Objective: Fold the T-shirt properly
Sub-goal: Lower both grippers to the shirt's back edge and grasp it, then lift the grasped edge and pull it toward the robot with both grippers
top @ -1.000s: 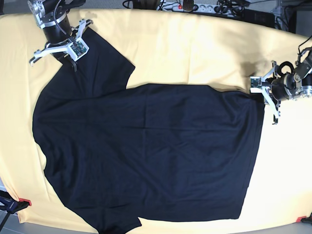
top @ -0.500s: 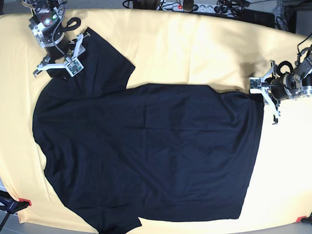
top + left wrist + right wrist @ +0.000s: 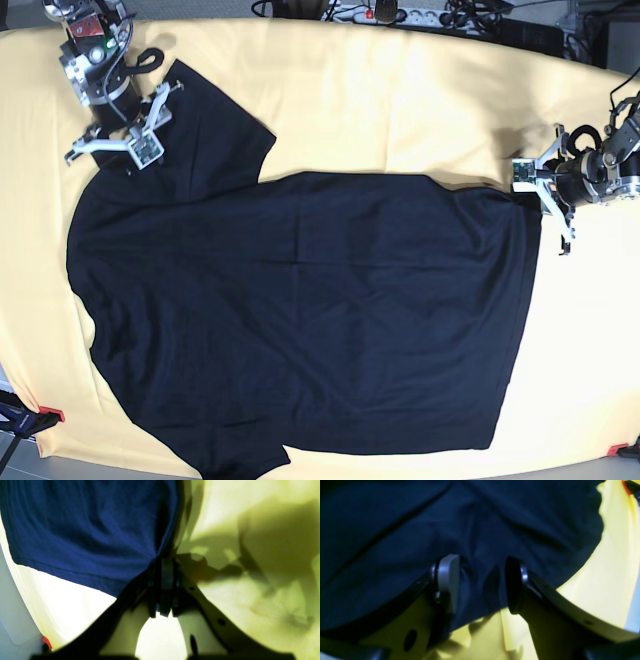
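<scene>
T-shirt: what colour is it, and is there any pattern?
Plain black T-shirt, no pattern visible; the base view shows it best.

I see a yellow table cloth [image 3: 400,90] filling nearly the whole base frame, brightly lit, with soft shadows at the right. Along the top edge sits a white power strip [image 3: 425,15] among dark cables [image 3: 480,15]. Small red clips [image 3: 52,414] mark the lower corners.

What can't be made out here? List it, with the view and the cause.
- T-shirt lower sleeve: base view, cut off by the bottom edge.
- Left gripper pinching the hem: left wrist view, blurred and in shadow.
- Collar label: none of the views shows it.
</scene>
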### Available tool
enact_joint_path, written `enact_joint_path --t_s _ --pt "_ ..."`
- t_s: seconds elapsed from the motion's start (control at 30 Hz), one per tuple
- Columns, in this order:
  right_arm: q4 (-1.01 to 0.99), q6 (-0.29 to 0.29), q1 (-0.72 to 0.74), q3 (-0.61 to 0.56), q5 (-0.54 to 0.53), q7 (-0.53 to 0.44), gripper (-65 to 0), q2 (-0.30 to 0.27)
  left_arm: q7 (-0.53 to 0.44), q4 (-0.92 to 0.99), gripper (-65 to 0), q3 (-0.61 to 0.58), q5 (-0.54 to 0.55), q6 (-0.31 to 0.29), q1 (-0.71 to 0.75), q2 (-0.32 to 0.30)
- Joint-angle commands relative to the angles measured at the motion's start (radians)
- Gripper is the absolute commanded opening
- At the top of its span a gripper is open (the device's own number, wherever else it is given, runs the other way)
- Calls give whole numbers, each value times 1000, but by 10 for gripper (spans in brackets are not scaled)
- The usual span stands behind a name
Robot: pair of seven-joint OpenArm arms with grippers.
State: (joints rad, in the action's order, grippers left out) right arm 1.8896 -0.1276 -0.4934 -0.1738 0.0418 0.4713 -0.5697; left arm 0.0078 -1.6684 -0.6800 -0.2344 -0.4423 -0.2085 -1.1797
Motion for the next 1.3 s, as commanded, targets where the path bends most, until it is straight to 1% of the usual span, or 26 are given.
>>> enact_joint_path --t_s 0.0,0.17,0.2,0.23,0.3,0.33,0.43,0.57,0.63,0.7,0.77,0.8,0.9,0.97,1.07,1.1,1.2,1.27 --pt "-24 -3 8 5 14 49 -329 -13 -7 -9 -650 11 7 12 -14 -25" --pt "-34 -4 28 5 14 64 -341 -13 -7 -9 -650 11 7 12 -14 -25" --pt "-32 -5 28 5 14 65 -380 -13 -6 -9 -650 11 7 12 -14 -26" --pt "-31 -4 28 5 14 71 -444 -13 -6 -9 -650 11 7 12 -14 -26" --pt "-24 -4 28 5 14 76 -602 -13 -7 -9 -650 11 7 12 -14 -25" --pt "-18 -4 28 5 14 84 -650 -13 -7 -9 -650 11 7 12 -14 -25" --pt "19 -2 27 5 18 102 -650 -13 -7 -9 -650 11 7 12 -14 -25" --pt "109 22 23 5 26 121 -650 -16 -7 -10 -650 11 10 12 -14 -26" --pt "142 26 17 5 79 149 -650 -19 -7 -10 -650 11 45 12 -14 -26" --pt "164 47 -1 5 135 156 -650 -38 -7 -16 -650 11 93 6 -13 -32" --pt "186 77 -32 6 171 159 -650 -66 -7 -39 -650 11 133 -28 -13 -51" --pt "201 87 -50 9 178 163 -650 -80 -7 -58 -650 11 145 -56 -13 -65" --pt "253 94 -115 33 178 163 -650 -109 -7 -137 -650 11 147 -109 -13 -121" --pt "295 92 -159 57 168 171 -650 -114 -7 -188 -650 11 149 -135 -13 -162" --pt "357 63 -227 98 136 179 -650 -114 -7 -250 -650 11 199 -187 -13 -210" --pt "375 58 -249 112 116 178 -650 -114 -7 -267 -650 11 209 -208 -12 -222" --pt "415 41 -312 140 85 182 -650 -114 -5 -307 -650 11 209 -245 17 -249" --pt "431 42 -348 143 87 187 -650 -114 1 -322 -650 11 199 -256 47 -256"
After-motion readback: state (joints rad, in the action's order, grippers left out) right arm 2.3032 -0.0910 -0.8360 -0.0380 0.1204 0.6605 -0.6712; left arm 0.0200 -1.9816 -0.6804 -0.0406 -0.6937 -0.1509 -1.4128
